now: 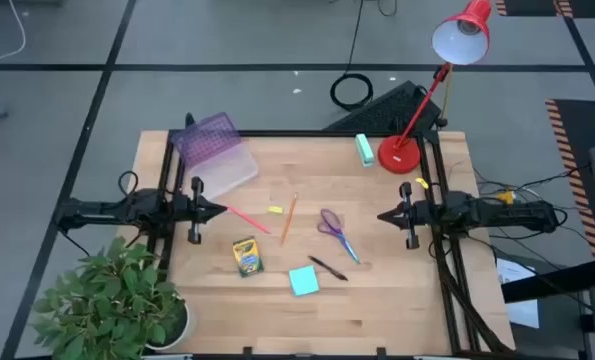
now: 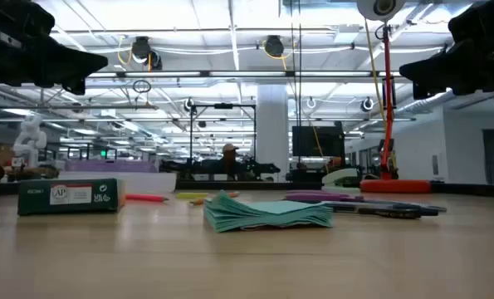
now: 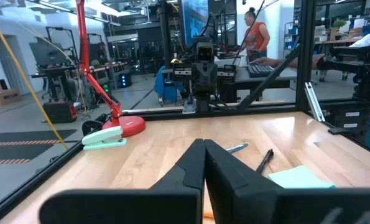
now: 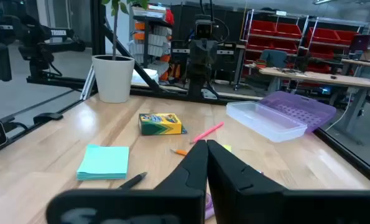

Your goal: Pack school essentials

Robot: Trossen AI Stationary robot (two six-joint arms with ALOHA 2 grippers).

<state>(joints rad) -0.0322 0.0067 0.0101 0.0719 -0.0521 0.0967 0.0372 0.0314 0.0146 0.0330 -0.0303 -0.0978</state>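
A: Starting at the left, what's on the worktop (image 1: 377,300)?

B: A potted plant (image 1: 117,300) at the near-left corner. Above it the left tool (image 1: 220,211) hangs over the left edge, fingers clenched together on nothing. Behind that lies an open pencil case (image 1: 217,155), clear tray with a purple lid.

A: And taking the crayon box (image 1: 247,256) as the landmark?

B: The pink pen (image 1: 247,219) sits just behind it, the tiny yellow eraser (image 1: 275,210) and orange pencil (image 1: 289,220) behind and to its right. The light-blue sticky-note pad (image 1: 303,281) is near its right, the black pen (image 1: 329,268) beyond the pad, the purple-handled scissors (image 1: 335,230) farther right.

A: The far right?

B: A mint-green stapler (image 1: 364,149) just beside the red desk lamp (image 1: 402,152) base at the back. The right tool (image 1: 383,215) waits at the right edge, also clenched and empty. Nothing lies between either tool and the stationery.
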